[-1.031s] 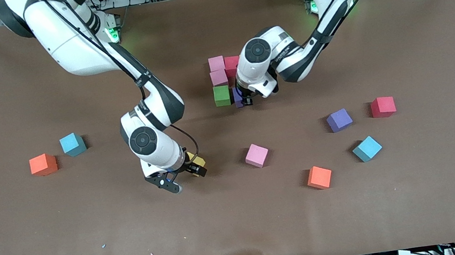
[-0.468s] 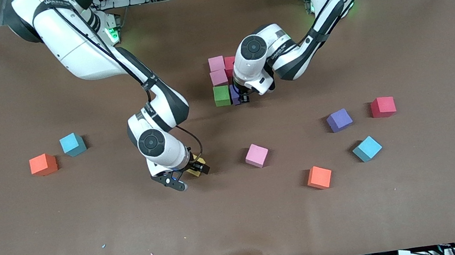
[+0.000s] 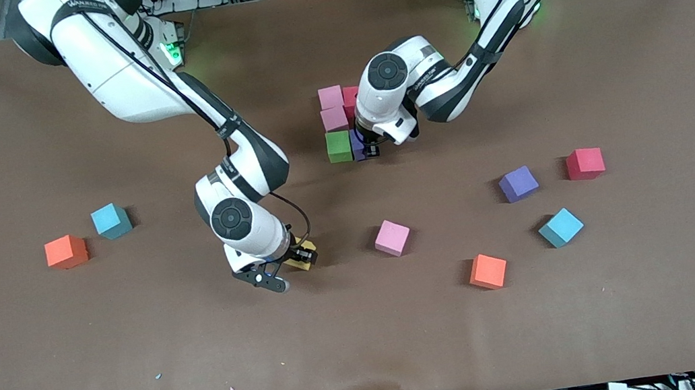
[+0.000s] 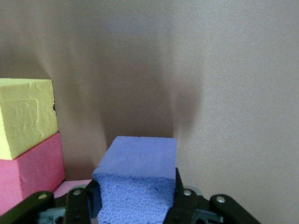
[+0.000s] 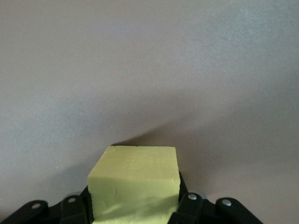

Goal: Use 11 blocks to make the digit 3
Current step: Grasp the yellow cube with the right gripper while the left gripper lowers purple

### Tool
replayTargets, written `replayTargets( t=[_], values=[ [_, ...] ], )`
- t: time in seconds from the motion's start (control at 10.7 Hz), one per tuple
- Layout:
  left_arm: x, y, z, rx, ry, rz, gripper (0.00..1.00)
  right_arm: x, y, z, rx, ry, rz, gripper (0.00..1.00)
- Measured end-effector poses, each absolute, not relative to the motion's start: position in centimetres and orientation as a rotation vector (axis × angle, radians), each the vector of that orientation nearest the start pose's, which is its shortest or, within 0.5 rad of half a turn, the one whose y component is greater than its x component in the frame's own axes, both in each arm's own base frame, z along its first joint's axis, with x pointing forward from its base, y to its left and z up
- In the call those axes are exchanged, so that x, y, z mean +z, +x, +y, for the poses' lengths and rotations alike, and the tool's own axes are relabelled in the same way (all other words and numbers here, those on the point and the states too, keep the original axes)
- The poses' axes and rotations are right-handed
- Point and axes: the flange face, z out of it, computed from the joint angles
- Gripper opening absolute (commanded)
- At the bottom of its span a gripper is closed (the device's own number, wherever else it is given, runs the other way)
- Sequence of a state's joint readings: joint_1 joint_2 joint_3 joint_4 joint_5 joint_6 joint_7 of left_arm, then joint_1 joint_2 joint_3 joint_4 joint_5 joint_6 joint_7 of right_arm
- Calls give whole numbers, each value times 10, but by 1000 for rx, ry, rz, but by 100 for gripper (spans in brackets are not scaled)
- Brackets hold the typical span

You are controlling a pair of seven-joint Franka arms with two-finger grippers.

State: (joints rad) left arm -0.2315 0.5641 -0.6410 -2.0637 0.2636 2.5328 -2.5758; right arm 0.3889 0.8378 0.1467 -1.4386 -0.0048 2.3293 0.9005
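At centre frame, the left gripper (image 3: 370, 149) pinches a purple block (image 4: 136, 179) against the green block (image 3: 338, 146) of the started digit 3 (image 3: 340, 121). Lower, centre-left of the frame, the right gripper (image 3: 293, 265) clamps a yellow block (image 5: 134, 184) on the brown table (image 3: 368, 342). Loose blocks lie scattered around them.

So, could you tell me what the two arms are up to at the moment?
They are building a figure from foam cubes. The left gripper holds a purple cube down beside the green cube of the small cluster of pink, red and green cubes. The right gripper has its fingers on either side of a yellow cube on the table. Seven more cubes lie scattered.
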Motion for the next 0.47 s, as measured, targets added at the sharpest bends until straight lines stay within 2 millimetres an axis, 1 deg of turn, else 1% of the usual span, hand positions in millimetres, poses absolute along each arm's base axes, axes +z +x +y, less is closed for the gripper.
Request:
replayTargets(
  t=[0.09,0.19,0.47],
  values=[
    [209,382,-453,277,-2227,-2217,0,200,638,355,32,-2965,589,7],
    [209,381,-453,278,-2228,-2214,0,200,639,355,31,-2969,568,0],
    [207,378,-454,279,-2229,-2206,1,201,639,356,21,-2995,400,0]
  ],
)
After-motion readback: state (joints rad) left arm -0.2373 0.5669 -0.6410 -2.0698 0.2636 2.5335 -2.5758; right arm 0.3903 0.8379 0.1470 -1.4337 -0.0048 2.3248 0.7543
